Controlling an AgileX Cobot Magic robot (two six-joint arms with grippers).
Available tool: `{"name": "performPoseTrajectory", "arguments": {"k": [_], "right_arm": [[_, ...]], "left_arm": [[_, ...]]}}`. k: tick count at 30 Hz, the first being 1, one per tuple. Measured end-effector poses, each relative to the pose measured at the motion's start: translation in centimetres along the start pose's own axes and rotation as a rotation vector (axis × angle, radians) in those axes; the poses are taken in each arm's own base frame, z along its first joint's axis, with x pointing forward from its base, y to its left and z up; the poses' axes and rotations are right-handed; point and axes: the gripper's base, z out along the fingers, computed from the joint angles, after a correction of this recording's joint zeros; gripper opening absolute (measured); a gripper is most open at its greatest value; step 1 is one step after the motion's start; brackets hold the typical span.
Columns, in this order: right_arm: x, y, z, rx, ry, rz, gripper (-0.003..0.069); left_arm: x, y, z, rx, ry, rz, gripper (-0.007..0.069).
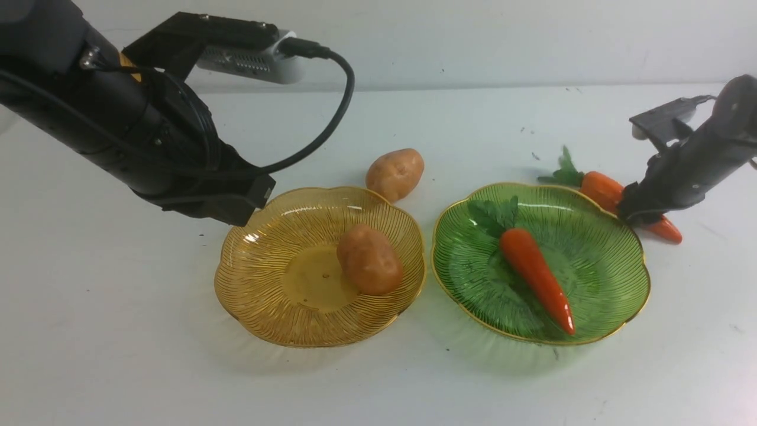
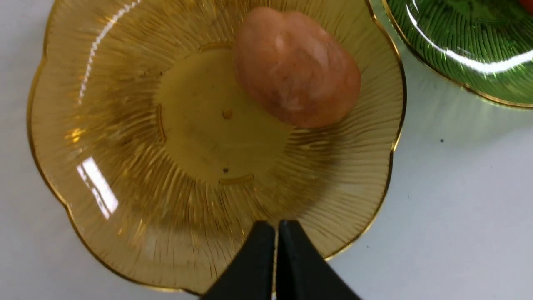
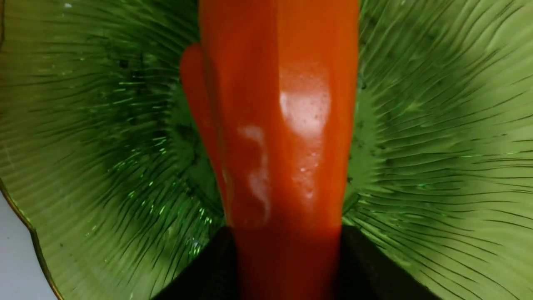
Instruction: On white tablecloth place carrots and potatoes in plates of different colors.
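The left gripper (image 1: 238, 212) hovers by the left rim of the amber plate (image 1: 260, 284), fingers (image 2: 254, 262) pressed together (nothing between). One potato (image 1: 369, 260) lies in that plate, a second potato (image 1: 395, 173) on the tablecloth (image 1: 118, 331) just above it. At frame right, the right gripper (image 1: 631, 214) clamps a carrot (image 1: 600, 189) beside the green plate (image 1: 609, 272) holding the other carrot (image 1: 535, 269).

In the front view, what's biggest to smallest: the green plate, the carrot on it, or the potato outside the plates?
1. green plate
2. carrot, longer but thinner
3. potato; it sits farther back, so it may only look smaller
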Motion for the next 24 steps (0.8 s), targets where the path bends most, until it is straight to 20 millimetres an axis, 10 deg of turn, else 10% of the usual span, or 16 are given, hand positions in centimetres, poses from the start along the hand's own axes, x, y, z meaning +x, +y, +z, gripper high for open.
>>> {"name": "performPoseTrajectory", "arguments": {"k": [12, 24], "right_arm": [[0.0, 0.0, 0.4, 0.07, 0.014, 0.014, 0.0579], [0.9, 2.0, -5.6, 0.007, -0.136, -0.001, 0.0532]], "left_arm": [[-7.3, 1.3, 4.3, 0.043, -0.002, 0.091, -0.0003], [-11.4, -0.2, 11.1, 0.059, -0.088, 0.286, 0.0069]]}}
